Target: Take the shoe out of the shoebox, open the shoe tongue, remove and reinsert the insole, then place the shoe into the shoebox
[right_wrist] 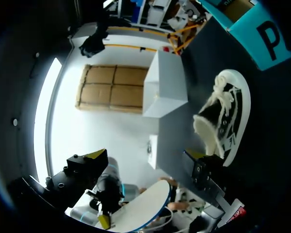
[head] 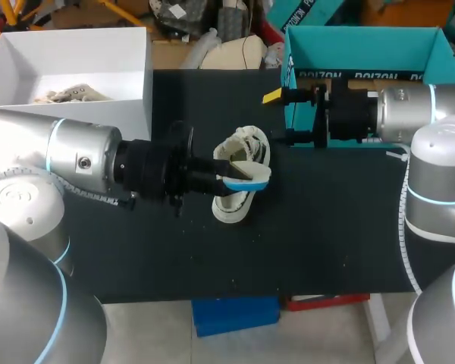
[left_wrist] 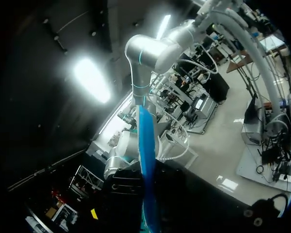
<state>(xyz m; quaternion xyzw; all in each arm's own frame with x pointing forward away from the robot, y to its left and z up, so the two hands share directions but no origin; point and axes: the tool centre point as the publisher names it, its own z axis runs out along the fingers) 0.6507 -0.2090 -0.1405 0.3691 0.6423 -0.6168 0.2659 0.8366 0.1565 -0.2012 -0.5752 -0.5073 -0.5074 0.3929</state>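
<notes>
The shoe point(head: 233, 205) is out of the box, standing on its sole in the middle of the black table point(head: 326, 227), white sole edge and laces showing. The insole point(head: 252, 176) is right over it, white on top and blue underneath, well above the shoe's opening. It is pinched in the left gripper point(head: 226, 176), fingers narrow and clamped on its end. In the left wrist view the insole point(left_wrist: 146, 160) shows only as a thin blue edge running out ahead.

The left arm point(head: 83, 163) comes in level from the left, wrist stretched towards the centre. The right arm point(head: 394, 114) lies level from the right, pointing leftward. The right gripper point(head: 277, 116) hangs with its fingers spread wide and nothing between them, just in front of the teal shoebox point(head: 349, 45). From the right wrist, the shoe point(right_wrist: 228, 111) sits ahead and apart.

The shoebox carries dark block lettering on its front wall. A white box point(head: 121, 68) stands at the far left corner.
</notes>
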